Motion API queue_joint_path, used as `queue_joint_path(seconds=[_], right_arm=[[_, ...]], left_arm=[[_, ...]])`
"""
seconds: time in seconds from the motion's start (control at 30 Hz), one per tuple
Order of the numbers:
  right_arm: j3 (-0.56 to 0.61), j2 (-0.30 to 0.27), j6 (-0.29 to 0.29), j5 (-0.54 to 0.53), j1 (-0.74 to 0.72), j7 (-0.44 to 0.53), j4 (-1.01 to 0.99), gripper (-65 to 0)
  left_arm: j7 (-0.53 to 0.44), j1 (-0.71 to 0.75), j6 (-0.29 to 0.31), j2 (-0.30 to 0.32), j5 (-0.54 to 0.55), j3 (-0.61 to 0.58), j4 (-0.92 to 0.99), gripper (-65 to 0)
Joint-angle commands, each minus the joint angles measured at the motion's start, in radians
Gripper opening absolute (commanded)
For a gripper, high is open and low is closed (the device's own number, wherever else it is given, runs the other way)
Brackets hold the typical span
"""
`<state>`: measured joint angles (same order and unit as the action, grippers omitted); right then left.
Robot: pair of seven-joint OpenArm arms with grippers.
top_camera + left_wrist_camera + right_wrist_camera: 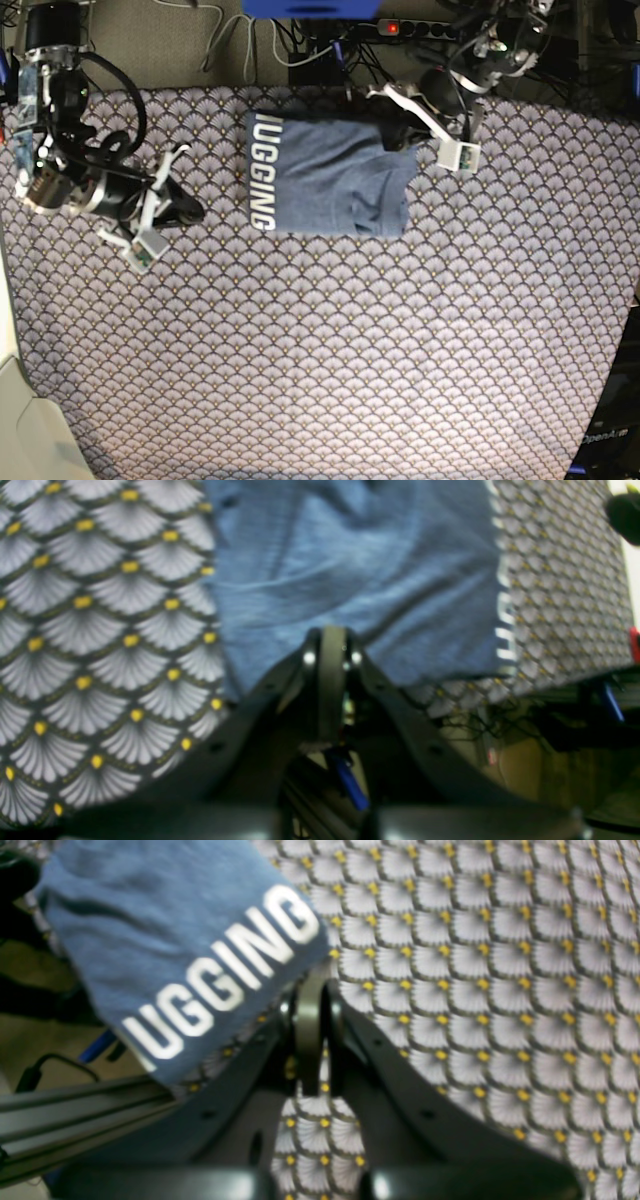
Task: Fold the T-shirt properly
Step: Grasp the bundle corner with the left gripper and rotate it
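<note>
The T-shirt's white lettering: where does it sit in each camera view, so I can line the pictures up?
Left wrist: the white lettering runs along the T-shirt's right edge, seen nearly edge-on and blurred.
Right wrist: it crosses the upper left diagonally, up-left of the right claw.
Base: a vertical strip on the shirt's left edge, near the top middle.
Shared landmark: the scallop-patterned tablecloth bordering that lettered edge.

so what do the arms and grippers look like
Both arms are black with exposed cables. The left gripper and right gripper have dark, wedge-shaped fingers; each carries a white bracket holding a small camera module.
</note>
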<state>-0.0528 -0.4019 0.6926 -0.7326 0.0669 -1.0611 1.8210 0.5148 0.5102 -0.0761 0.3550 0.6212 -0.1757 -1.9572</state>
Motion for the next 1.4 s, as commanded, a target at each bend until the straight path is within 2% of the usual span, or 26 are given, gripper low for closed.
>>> queue_joint_path(seconds=[0.0, 0.23, 0.47, 0.63, 0.93, 1.1, 1.23, 1.37], right_arm=[[-0.012, -0.012, 0.006, -0.017, -0.002, 0.025, 0.015, -65.0], [-0.012, -0.012, 0.006, -0.017, 0.012, 0.020, 0.015, -65.0], [-0.012, -0.012, 0.006, -0.015, 0.012, 0.020, 0.013, -65.0], [-0.012, -0.012, 0.006, -0.015, 0.014, 0.018, 0.013, -65.0], [-0.009, -0.012, 0.006, -0.015, 0.014, 0.018, 0.013, -65.0], [-0.005, -0.012, 0.006, -0.015, 0.014, 0.017, 0.012, -65.0], [-0.005, -0.012, 0.006, -0.014, 0.021, 0.017, -0.027, -65.0], [-0.005, -0.013, 0.006, -0.014, 0.017, 0.025, -0.062, -65.0]], left_arm=[[-0.023, 0.012, 0.002, 0.011, 0.002, 0.008, -0.006, -64.7], [-0.023, -0.017, -0.006, 0.003, 0.001, 0.003, 0.112, -64.7], [-0.025, -0.080, -0.006, 0.000, 0.001, -0.068, 0.227, -64.7], [-0.025, -0.135, -0.006, -0.049, 0.001, -0.060, 0.281, -64.7], [-0.032, -0.331, -0.006, -0.092, 0.002, -0.058, 0.470, -64.7], [-0.034, -0.539, -0.006, -0.169, 0.009, -0.057, 0.628, -64.7], [-0.028, -0.638, -0.006, -0.178, 0.012, -0.055, 0.588, -64.8], [-0.025, -0.614, -0.006, -0.172, 0.012, 0.006, 0.440, -64.8]])
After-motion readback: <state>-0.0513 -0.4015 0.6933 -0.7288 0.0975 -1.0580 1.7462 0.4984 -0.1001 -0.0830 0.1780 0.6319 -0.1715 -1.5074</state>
